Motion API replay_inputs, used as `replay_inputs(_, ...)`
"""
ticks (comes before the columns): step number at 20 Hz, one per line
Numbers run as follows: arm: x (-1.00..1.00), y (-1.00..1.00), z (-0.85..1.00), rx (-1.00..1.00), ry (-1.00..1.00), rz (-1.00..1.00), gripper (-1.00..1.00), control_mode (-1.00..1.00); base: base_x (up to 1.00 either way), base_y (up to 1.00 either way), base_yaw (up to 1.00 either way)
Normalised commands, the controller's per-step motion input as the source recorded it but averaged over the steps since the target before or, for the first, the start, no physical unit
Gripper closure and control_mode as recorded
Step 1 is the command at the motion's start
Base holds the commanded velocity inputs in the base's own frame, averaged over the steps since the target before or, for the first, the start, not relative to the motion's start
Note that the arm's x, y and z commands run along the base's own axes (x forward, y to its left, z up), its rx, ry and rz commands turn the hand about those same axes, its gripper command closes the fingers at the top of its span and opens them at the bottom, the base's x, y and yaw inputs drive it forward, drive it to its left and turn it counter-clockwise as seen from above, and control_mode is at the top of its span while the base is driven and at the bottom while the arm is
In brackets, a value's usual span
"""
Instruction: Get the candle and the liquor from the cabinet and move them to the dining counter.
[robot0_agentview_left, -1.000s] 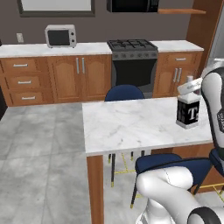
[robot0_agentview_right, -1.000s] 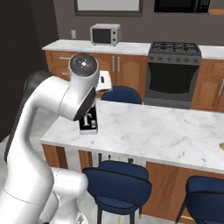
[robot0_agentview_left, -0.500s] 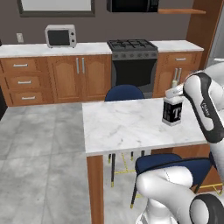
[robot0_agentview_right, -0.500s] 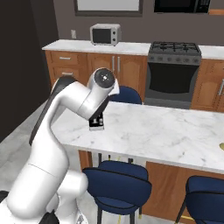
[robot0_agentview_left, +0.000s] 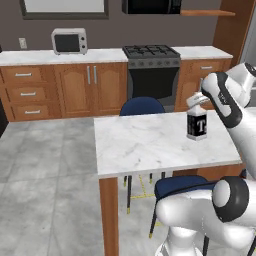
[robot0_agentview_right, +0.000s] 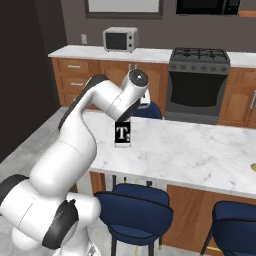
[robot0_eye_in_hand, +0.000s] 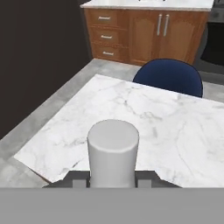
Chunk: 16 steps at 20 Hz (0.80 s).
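The gripper (robot0_agentview_left: 198, 100), fingers largely hidden, clamps the liquor (robot0_agentview_left: 197, 125) by its neck, upright at the dining counter (robot0_agentview_left: 145, 145), its underside unclear.

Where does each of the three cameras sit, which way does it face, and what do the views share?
Left base view: behind the arm's left, facing the dining counter and stove wall; arm rises lower right, hand shut on the liquor.
Right base view: behind the arm's right, same counter; arm at left covers the bottle's neck.
Hand view: on the hand, looking down the liquor's pale neck onto the marble and a blue stool.
Shared: liquor, counter, stool.
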Motion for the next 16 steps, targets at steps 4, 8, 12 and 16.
replay_inputs(4, 0.56, -0.33, -0.26, 0.0, 0.14, 0.0, 1.0, -1.0, 0.0, 0.0, 0.0)
replay_inputs(8, 0.77, -0.05, -0.48, 0.01, 0.03, 0.01, 1.0, -1.0, 0.0, 0.0, 0.0)
replay_inputs(12, 0.66, 0.0, -0.54, 0.03, 0.0, 0.01, 1.0, -1.0, 0.0, 0.0, 0.0)
replay_inputs(16, 0.49, 0.0, -0.53, 0.02, 0.0, 0.0, 1.0, -1.0, 0.0, 0.0, 0.0)
